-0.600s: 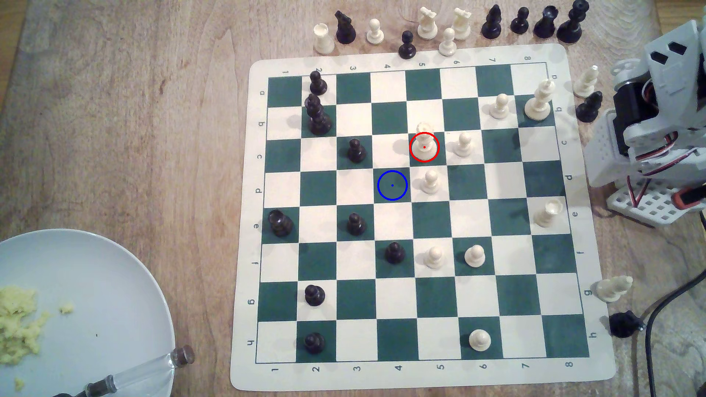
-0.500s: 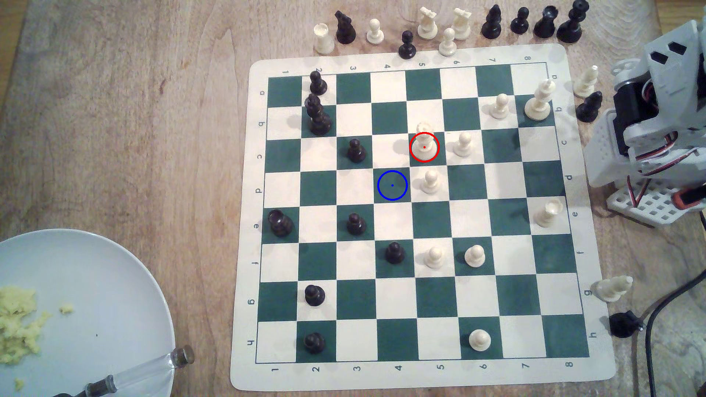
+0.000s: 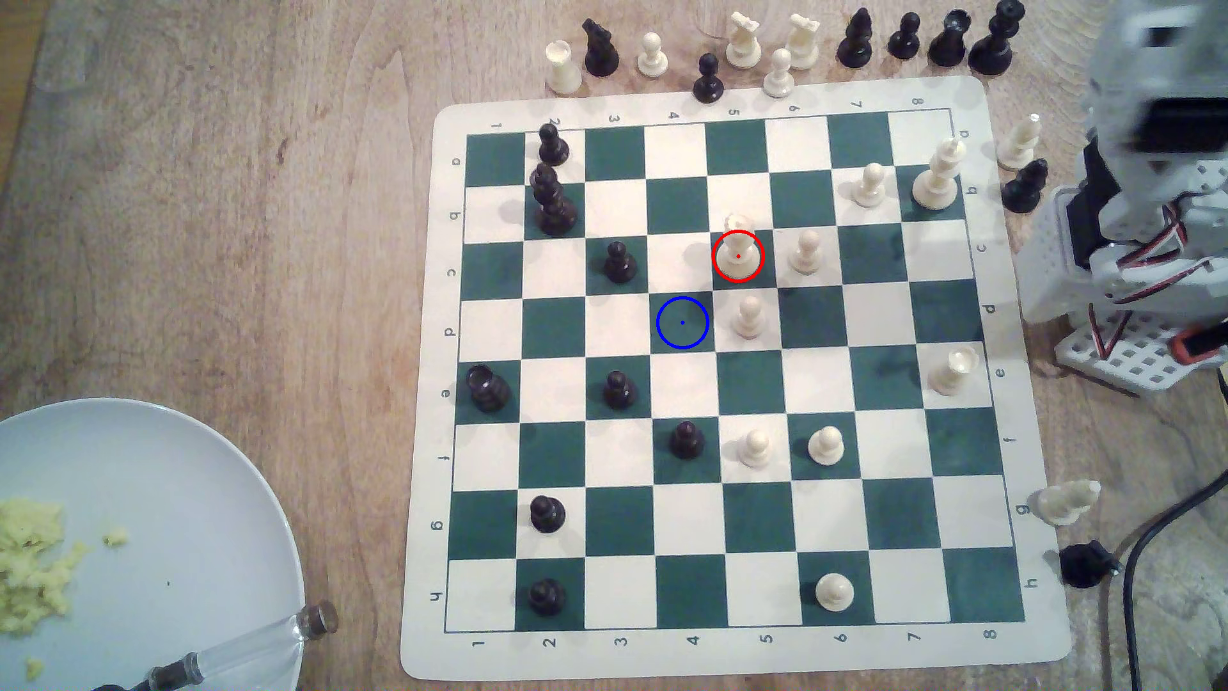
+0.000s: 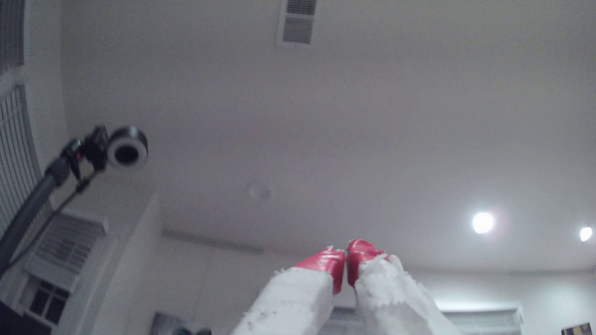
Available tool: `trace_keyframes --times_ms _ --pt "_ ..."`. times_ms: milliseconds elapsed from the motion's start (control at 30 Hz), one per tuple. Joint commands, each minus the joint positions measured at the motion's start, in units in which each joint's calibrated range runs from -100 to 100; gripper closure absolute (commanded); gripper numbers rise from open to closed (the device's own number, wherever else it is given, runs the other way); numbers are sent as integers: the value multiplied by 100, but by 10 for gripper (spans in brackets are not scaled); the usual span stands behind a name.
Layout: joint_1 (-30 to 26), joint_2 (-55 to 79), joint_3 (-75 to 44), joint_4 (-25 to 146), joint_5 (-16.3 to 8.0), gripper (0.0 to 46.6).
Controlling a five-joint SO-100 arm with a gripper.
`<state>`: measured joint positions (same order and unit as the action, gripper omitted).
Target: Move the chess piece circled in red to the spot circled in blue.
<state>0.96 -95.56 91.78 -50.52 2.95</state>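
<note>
While pointing up at the ceiling, red-tipped white fingers [image 4: 346, 257] pressed together, holding nothing. Cream crown-topped chess piece [image 3: 738, 249] upright on red-ringed green square, diagonally adjacent to blue-ringed dark green square [image 3: 682, 323].

Exterior view: high above the chessboard [image 3: 724, 372], facing almost straight down, far enough to take in the whole board, the surrounding wooden table [image 3: 266, 232] and the arm [image 3: 1143, 219] beside the board at the exterior view's right. Wrist view: faces up and away from the chessboard toward the ceiling [image 4: 354, 112], close behind the red-tipped gripper [image 4: 346, 257]; a ring-fronted camera on a stand [image 4: 126, 152] appears there. No visible scene area shared.
</note>
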Motion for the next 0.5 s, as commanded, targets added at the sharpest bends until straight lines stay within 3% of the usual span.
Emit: trace_keyframes --times_ms 0,133,167,400,467 --pt "323 -20 -1127 2652 -24 464" --pt "620 -20 -1625 3733 -29 464" --pt "745 -11 -2006 4822 -54 464" --pt "1277 277 -3013 7607 -68 464" --pt "1246 643 -3430 8139 -322 464"
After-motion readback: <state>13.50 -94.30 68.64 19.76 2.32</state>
